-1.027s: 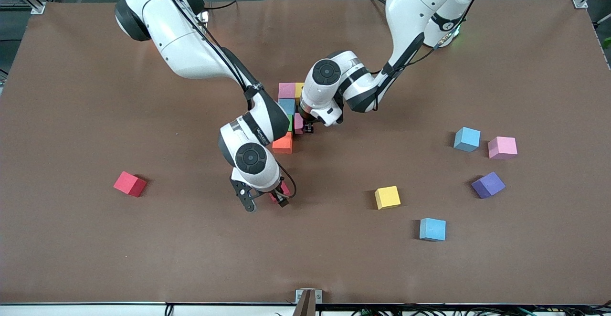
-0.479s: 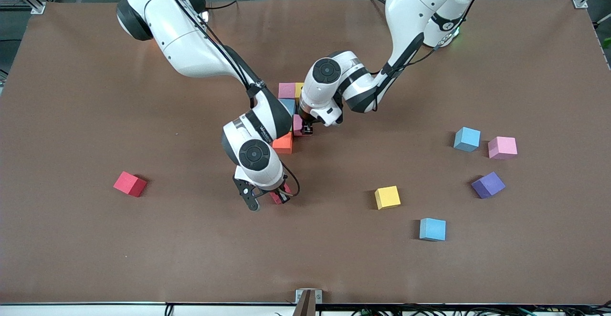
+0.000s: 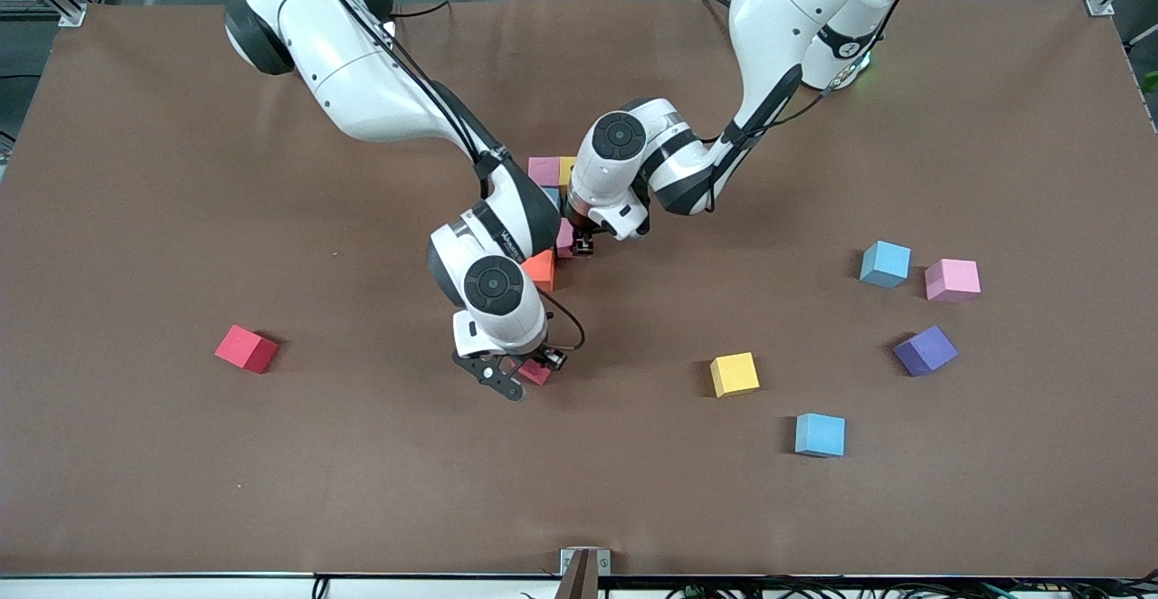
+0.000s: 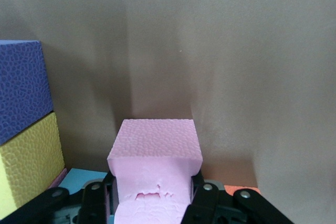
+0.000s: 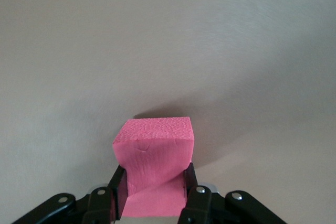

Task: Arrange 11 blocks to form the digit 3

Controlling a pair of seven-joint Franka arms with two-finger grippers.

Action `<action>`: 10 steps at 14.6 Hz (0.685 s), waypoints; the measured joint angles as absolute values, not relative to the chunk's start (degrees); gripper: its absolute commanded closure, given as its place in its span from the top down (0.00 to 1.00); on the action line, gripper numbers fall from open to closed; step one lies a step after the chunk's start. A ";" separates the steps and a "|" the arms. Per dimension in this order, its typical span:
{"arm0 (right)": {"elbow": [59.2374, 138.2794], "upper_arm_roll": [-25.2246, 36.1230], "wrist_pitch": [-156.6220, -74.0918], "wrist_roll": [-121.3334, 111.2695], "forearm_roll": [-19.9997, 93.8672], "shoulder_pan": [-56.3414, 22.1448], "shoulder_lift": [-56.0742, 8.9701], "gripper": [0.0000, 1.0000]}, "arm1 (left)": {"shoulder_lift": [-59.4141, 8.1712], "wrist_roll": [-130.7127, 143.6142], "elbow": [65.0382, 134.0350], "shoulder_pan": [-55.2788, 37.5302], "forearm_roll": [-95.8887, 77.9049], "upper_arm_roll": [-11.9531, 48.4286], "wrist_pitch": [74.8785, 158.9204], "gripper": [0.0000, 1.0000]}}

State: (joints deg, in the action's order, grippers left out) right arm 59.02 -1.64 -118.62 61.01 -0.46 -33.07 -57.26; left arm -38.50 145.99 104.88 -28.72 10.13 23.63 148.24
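Moved: right gripper [image 3: 529,371] has turned a little and clamped on the red block [image 3: 536,372].
Digit 3 [image 3: 546,219]: partly built, mid-table.
Left gripper [image 3: 583,242]: squeezing a pink block [image 4: 155,156] beside the figure.

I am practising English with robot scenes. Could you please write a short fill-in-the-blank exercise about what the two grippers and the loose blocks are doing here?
1. The right gripper is shut on a ____ block.
2. The left gripper is shut on a ____ block beside the digit 3.
3. Of the loose blocks, the one lying nearest to the front camera is ____.
4. The loose purple block lies toward the ____ arm's end of the table.

Missing words: red; pink; light blue; left
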 measured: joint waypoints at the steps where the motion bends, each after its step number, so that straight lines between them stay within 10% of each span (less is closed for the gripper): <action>1: 59.01 -1.64 -118.25 58.44 -0.46 -33.10 -57.06 0.00 | -38.51 146.00 104.88 -28.73 10.13 23.63 148.24 0.71; 2: 59.00 -1.64 -117.43 56.10 -0.46 -33.10 -56.86 0.00 | -38.51 146.00 104.88 -28.73 10.13 23.63 148.24 0.99; 10: 67.35 -1.80 -117.55 48.02 -0.46 -33.46 -51.83 0.00 | -38.05 146.00 103.88 -28.57 14.72 23.56 145.24 1.00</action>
